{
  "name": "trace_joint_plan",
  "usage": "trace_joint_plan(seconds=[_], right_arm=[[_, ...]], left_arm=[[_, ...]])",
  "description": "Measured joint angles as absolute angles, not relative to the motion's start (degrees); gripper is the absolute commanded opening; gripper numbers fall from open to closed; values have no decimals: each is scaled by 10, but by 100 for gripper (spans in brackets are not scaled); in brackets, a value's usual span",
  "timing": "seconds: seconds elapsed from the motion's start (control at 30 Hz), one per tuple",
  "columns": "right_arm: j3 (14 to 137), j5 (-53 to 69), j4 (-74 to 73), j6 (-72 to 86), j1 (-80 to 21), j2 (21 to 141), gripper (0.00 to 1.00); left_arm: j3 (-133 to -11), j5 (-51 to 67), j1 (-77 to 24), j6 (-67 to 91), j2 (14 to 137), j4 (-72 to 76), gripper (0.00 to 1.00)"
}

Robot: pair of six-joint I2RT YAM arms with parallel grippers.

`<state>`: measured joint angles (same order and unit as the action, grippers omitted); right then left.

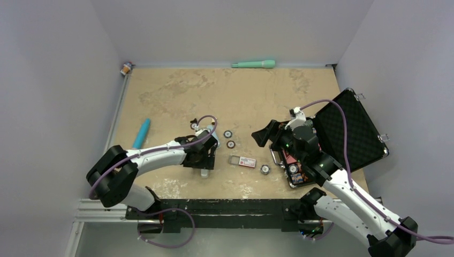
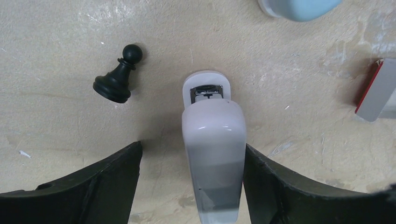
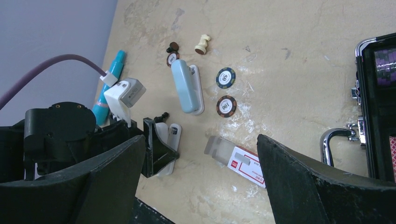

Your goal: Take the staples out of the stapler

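A white stapler (image 2: 214, 154) lies flat on the table between the fingers of my left gripper (image 2: 192, 145). The right finger (image 2: 280, 186) is against its side; the left finger (image 2: 102, 186) stands off with a gap, so the gripper is open. Bare metal shows at the stapler's nose; the staples themselves are hidden. From above, the left gripper (image 1: 205, 158) covers most of the white stapler (image 1: 204, 172). My right gripper (image 1: 262, 135) hangs open above the table with nothing in it, right of the white stapler (image 3: 170, 135).
A light blue stapler (image 3: 185, 86) lies just beyond the white one. A black pawn (image 2: 116, 79) lies on its side left of it. A clear box with a red-and-white label (image 1: 243, 161), poker chips (image 1: 231, 144), a teal tube (image 1: 141, 134) and an open black case (image 1: 350, 131) are nearby.
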<state>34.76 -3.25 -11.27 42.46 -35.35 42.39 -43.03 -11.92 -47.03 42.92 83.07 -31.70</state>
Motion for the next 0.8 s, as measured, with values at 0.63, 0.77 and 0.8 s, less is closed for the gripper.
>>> trace_joint_plan(seconds=[0.63,0.77,0.8], right_arm=[[342,-30,-113,424,-354,424,93],[335,-29,-112,424,-354,424,93],[333,-28,-112,424,-354,424,93]], left_arm=[[-437,-126,-477,460,842,-307,47],[-436,-122,-478,468,840,-309,8],[-435,-119,-478,469,838,-309,0]])
